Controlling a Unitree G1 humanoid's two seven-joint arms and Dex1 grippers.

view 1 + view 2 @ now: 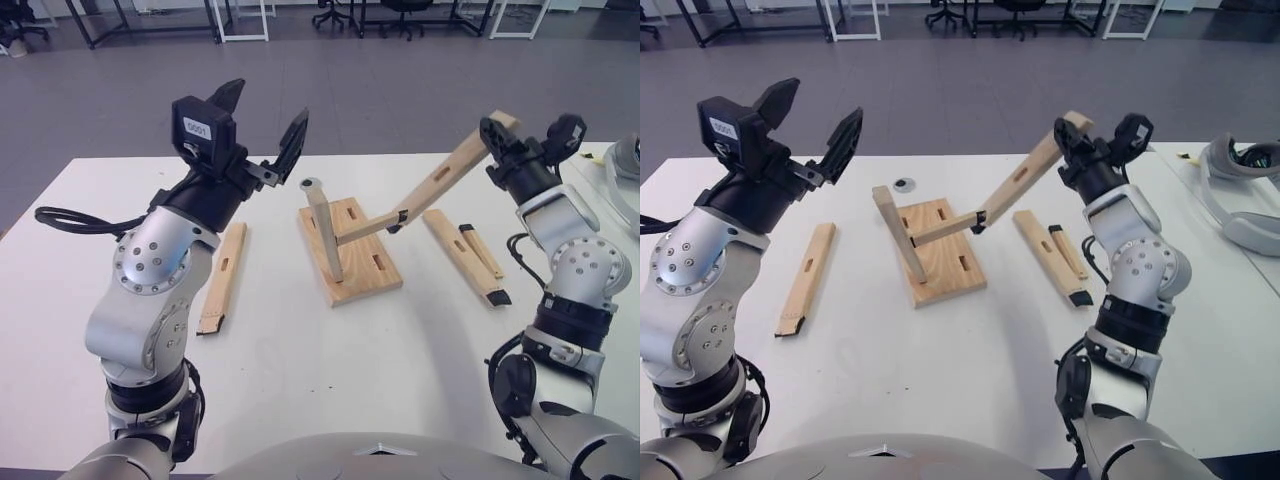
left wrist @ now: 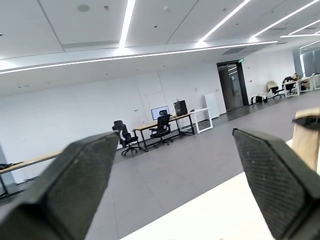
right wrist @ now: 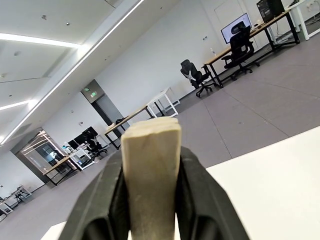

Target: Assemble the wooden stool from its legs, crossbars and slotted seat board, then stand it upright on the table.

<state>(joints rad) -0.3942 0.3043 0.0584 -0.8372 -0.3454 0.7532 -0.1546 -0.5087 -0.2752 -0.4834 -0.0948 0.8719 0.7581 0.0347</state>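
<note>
Right gripper [image 3: 152, 162] is clamped on the top end of a wooden leg [image 1: 448, 172], fingers [image 3: 102, 200] pressed against both sides of it. It is raised above the far right part of the tabletop [image 1: 300, 380]. The held leg slopes down from the gripper toward the middle of the tabletop, its lower end off the surface.

A crossbar [image 1: 362, 227] sticks out from a second leg, its dark-tipped free end near the held leg's lower end. The second leg stands tilted on the slotted seat board [image 1: 362, 278], lower end on the board's near half. Cannot tell if it sits in a slot. The seat board lies flat mid-tabletop, nearer the far edge, with several slots visible.

Left gripper [image 1: 262, 120] has its fingers spread wide with nothing between them. It is raised above the far left part of the tabletop, well apart from all the parts.

A loose leg [image 1: 222, 275] lies flat between the seat board and the left edge, dark tip toward the near edge. Another loose leg [image 1: 1044, 250] lies flat between the seat board and the right edge. A thinner loose crossbar [image 1: 1071, 260] lies just beside it on the right-edge side, also dark-tipped.

A small round grey piece [image 1: 904, 184] lies near the far edge, behind the seat board. A white headset [image 1: 1240, 195] sits at the right edge.
</note>
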